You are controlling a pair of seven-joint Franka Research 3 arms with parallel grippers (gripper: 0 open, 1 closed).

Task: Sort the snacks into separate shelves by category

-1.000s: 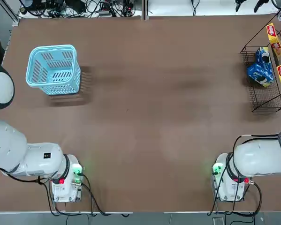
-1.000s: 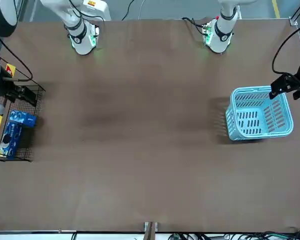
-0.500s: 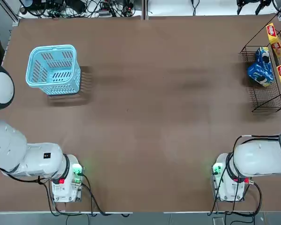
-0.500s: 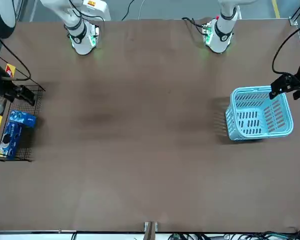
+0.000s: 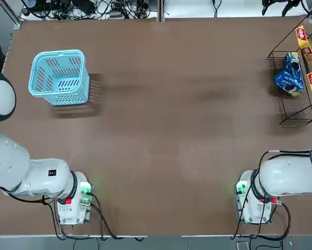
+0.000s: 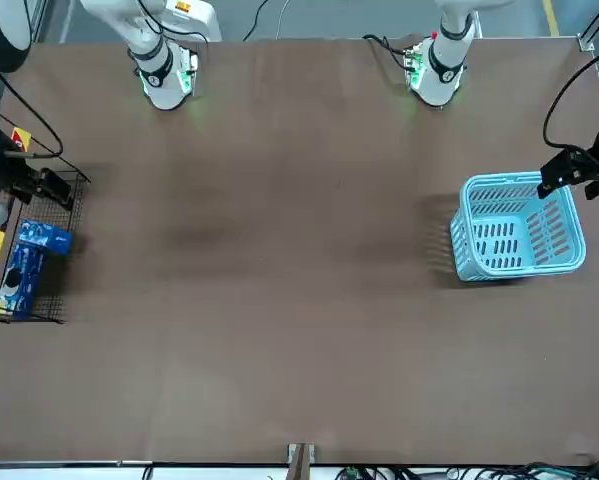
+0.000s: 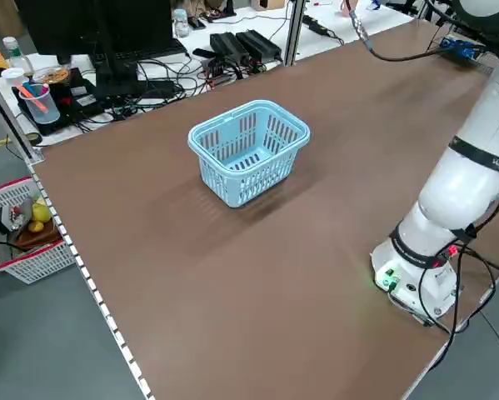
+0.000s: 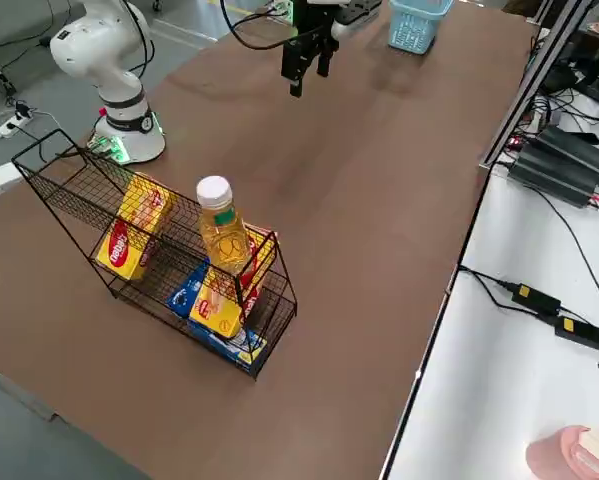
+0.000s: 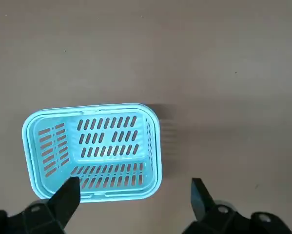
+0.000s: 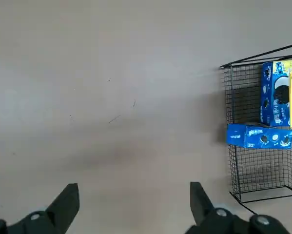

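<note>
Snacks already sit in the black thin-wire rack (image 8: 149, 250), which stands at the far right edge of my table. On its lower mesh floor I see two small blue packets with white print (image 10: 257, 136), one lying across, the other (image 10: 275, 92) lengthwise just beside it. Long narrow yellow-orange boxes with a red logo occupy the higher tier: one (image 8: 131, 238) leans at the end of the rack nearer the robot, and another (image 8: 219, 305) at the farther end, above the blue packets. A clear plastic bottle of yellow liquid with a white cap (image 8: 222, 230) stands upright in the rack between these boxes.

Right gripper (image 8: 306, 62) hangs above the bare brown table (image 5: 176, 130), inward of the rack and well apart from it; its two black fingers (image 10: 68, 200) are spread wide with nothing between them.

Left gripper (image 6: 571, 172) hovers over the light blue slotted plastic basket (image 5: 59, 77) at the far left of the table, its fingers (image 9: 70, 192) likewise spread and holding nothing. In my left wrist view the basket interior shows only its slotted floor.

Beyond the table's left edge I see a desk with cables, a monitor and a red-and-white wire basket (image 7: 24, 229).
</note>
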